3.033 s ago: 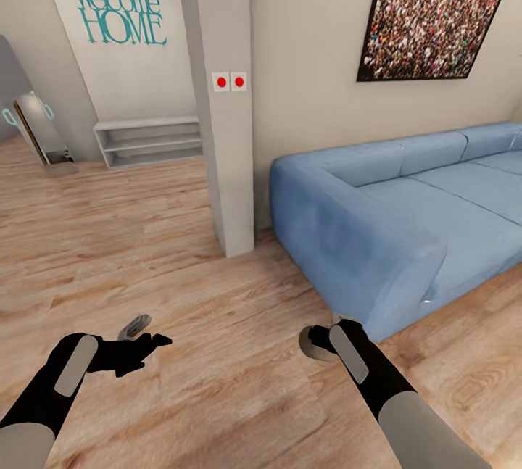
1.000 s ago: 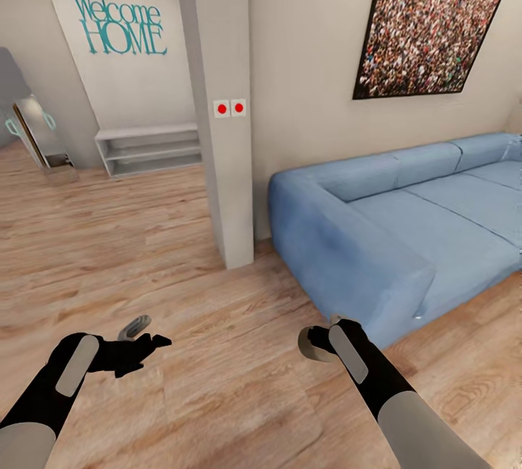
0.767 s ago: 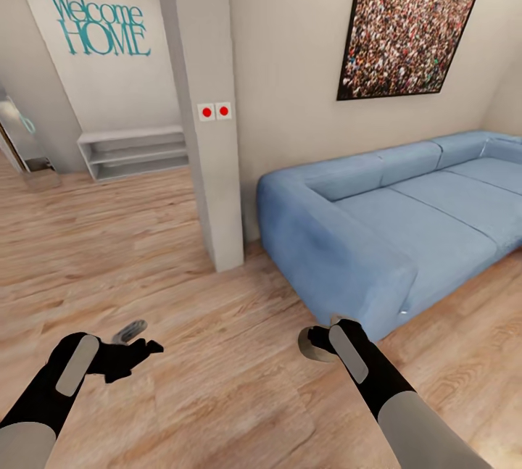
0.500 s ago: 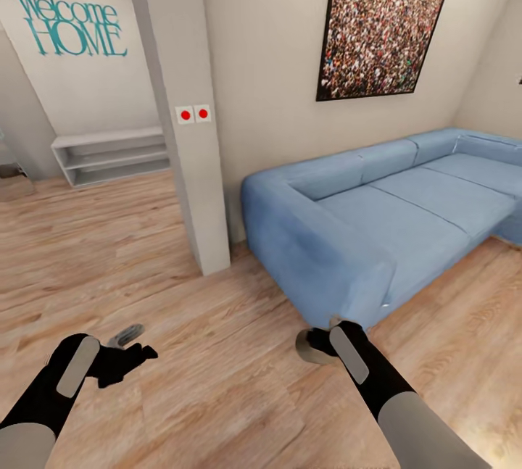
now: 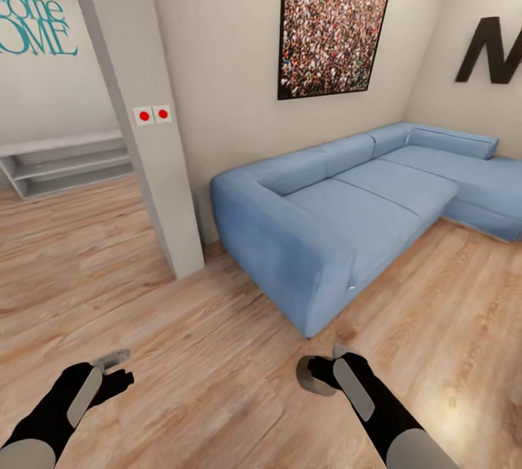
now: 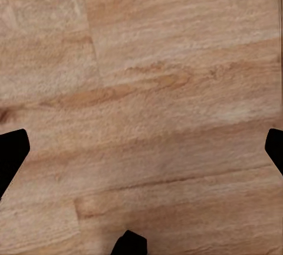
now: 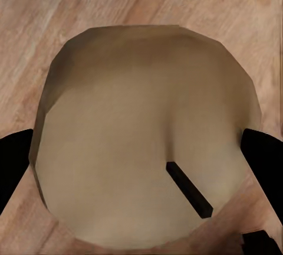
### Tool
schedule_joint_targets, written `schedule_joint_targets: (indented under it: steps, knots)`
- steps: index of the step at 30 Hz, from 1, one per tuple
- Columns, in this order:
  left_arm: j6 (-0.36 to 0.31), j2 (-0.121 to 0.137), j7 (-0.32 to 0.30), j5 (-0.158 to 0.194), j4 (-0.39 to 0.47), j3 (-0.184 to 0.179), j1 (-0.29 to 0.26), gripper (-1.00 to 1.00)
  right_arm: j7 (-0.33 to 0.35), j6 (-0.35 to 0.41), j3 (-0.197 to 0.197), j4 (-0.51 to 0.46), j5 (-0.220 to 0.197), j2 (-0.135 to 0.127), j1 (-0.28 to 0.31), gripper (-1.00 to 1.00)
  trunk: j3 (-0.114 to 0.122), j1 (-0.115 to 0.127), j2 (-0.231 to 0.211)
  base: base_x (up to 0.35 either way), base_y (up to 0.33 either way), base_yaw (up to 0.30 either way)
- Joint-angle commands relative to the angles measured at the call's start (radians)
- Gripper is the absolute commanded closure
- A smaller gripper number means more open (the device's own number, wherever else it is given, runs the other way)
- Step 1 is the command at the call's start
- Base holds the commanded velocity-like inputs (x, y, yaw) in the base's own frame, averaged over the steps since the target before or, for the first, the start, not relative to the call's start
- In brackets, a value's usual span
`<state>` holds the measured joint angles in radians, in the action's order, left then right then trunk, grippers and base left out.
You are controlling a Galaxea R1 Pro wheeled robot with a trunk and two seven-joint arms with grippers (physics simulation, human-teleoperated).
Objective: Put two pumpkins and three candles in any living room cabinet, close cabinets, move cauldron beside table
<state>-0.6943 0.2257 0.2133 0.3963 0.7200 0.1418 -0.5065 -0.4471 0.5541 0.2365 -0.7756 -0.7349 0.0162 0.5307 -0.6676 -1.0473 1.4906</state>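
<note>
One candle [image 7: 147,137] in right fingers [image 7: 262,149], by sofa [image 5: 348,208].

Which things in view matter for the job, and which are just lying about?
Job: candle, held in the right claw; left claw, open and empty.
Just there: blue sofa, framed picture, pillar, white shelf.

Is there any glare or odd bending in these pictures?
Head view: a soft bright sheen lies on the wooden floor at lower right, and the pillar leans, a wide-lens distortion. Right wrist view: the beige round object between the end effector's fingers looks soft, with smooth shading. Left wrist view: even light, no glare.
</note>
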Motion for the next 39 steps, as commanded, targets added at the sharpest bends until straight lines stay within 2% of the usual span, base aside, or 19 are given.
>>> schedule_joint_targets:
  steps: [1,5,9,22,34,39]
  knots:
    - [0.010,0.000,0.000,-0.003,-0.005,-0.012,0.000,-1.00,0.001,-0.001,0.000,0.000,0.000,0.000,-0.001,1.00,0.000,0.000,0.000,-0.046,0.001,-0.280]
    - [0.019,0.000,-0.003,-0.005,-0.009,-0.073,0.000,-1.00,0.000,0.000,-0.001,0.000,0.000,0.001,-0.003,1.00,-0.002,0.000,0.000,-0.174,0.070,-0.280]
    - [0.021,-0.001,-0.003,-0.004,-0.010,-0.096,0.000,-1.00,-0.002,0.002,-0.002,0.000,0.000,-0.002,-0.003,1.00,-0.003,0.000,0.000,-0.249,0.153,-0.280]
    - [0.022,0.001,-0.005,-0.004,-0.011,-0.103,0.000,-1.00,0.001,0.005,-0.002,0.006,-0.002,-0.006,-0.003,1.00,-0.009,0.000,0.000,-0.164,0.246,-0.266]
    - [0.022,0.001,-0.005,-0.004,-0.011,-0.103,0.000,-1.00,0.001,0.009,-0.003,0.005,-0.004,-0.007,-0.003,1.00,-0.016,0.000,0.000,-0.046,0.260,-0.184]
    - [0.019,-0.001,-0.003,-0.002,-0.004,-0.099,0.000,-1.00,0.002,0.009,-0.004,0.008,-0.004,-0.008,-0.003,1.00,-0.017,0.004,-0.007,-0.031,0.072,-0.250]
